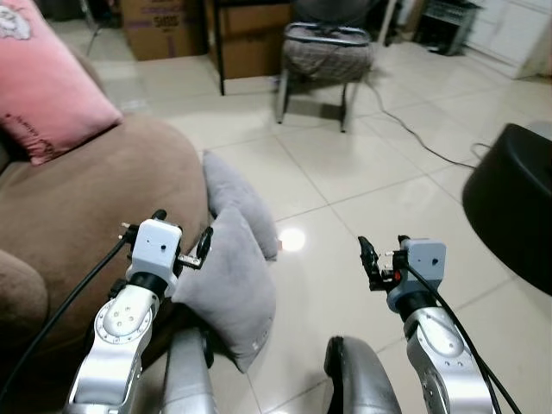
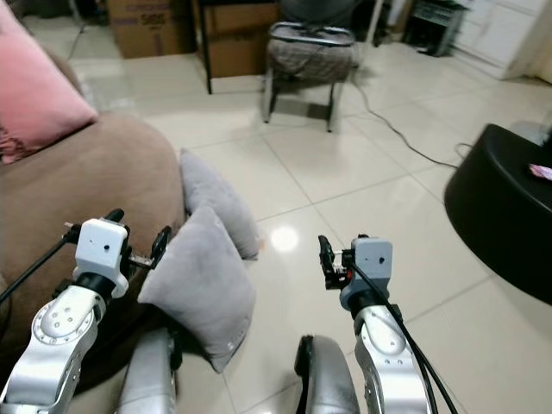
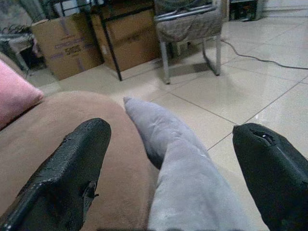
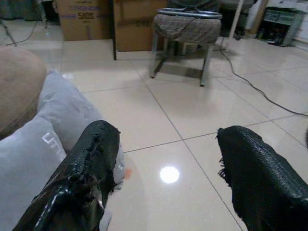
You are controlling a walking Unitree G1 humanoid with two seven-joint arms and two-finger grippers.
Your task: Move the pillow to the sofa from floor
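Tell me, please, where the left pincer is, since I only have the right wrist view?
Observer: The left pincer is open, with the upper corner of the nearer grey pillow near its fingers.
Operator: Is anything on the sofa already?
Observer: Yes, a pink pillow rests on the brown sofa.
Operator: And what is off to the robot's right?
Observer: A black rounded piece of furniture stands on the floor there.
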